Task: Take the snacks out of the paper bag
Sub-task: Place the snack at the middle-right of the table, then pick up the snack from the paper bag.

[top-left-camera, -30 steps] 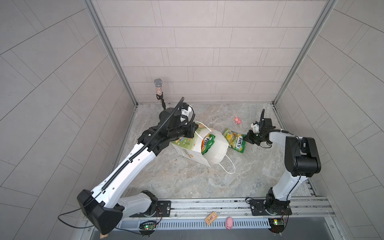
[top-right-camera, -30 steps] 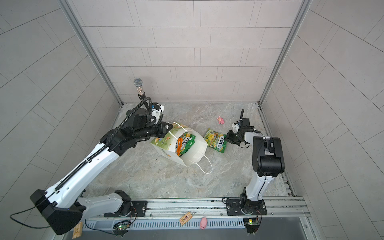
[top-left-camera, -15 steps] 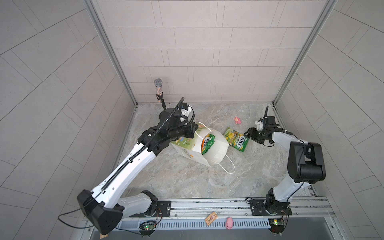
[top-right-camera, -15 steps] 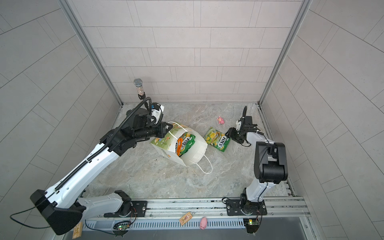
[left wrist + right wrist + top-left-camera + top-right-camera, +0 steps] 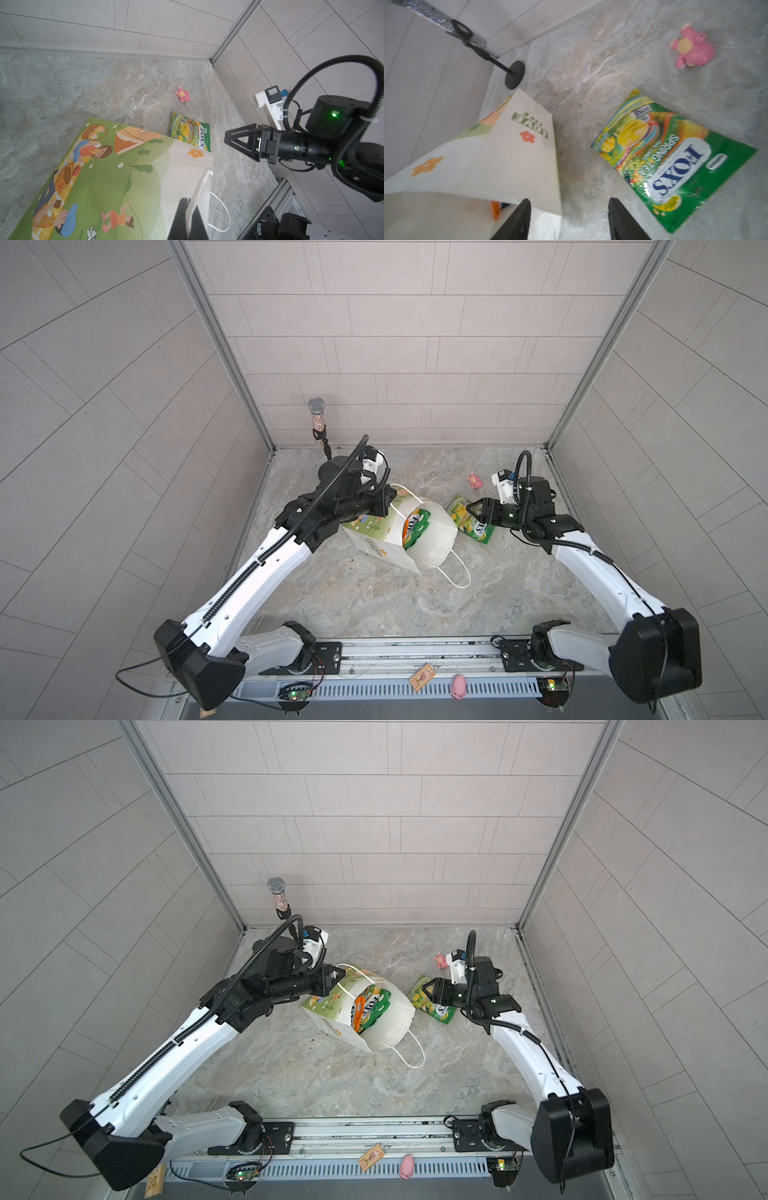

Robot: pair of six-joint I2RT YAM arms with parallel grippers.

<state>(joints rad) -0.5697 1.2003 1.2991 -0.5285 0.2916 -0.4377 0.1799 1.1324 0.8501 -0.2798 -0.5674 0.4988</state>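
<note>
Two arms close in on one paper bag [image 5: 376,547] in both top views. It lies tipped over on the worktop [image 5: 374,605] with its mouth gaping, and green and orange packets [image 5: 415,526] show inside it. The left tool [image 5: 384,502] sits at the bag's rim, jaws closed. Just beside the bag, on the side away from that tool, a loose FOX'S packet [image 5: 482,533] lies flat on the worktop. The right tool [image 5: 473,509] hangs over the packet; whether it touches, I cannot tell. A pink pig toy [image 5: 474,480] sits beyond the packet, farther from the bag.

From the left wrist, the bag's illustrated green side [image 5: 104,176] fills the near ground. A white cord handle [image 5: 202,182] runs down between the left tool's dark fingers [image 5: 180,218], which are pinched tight on it. Past the bag's mouth edge lies the loose packet [image 5: 191,133], and the right tool [image 5: 230,139] is near it with its jaws apart.

From the right wrist the picture is blurred. The right tool's two fingers [image 5: 519,220] stand wide apart and grip nothing. The packet [image 5: 675,166] lies off to one side of them, close by the bag's "LOVE LIFE" face [image 5: 512,158]. A microphone stand [image 5: 515,74] rises behind the bag.
</note>
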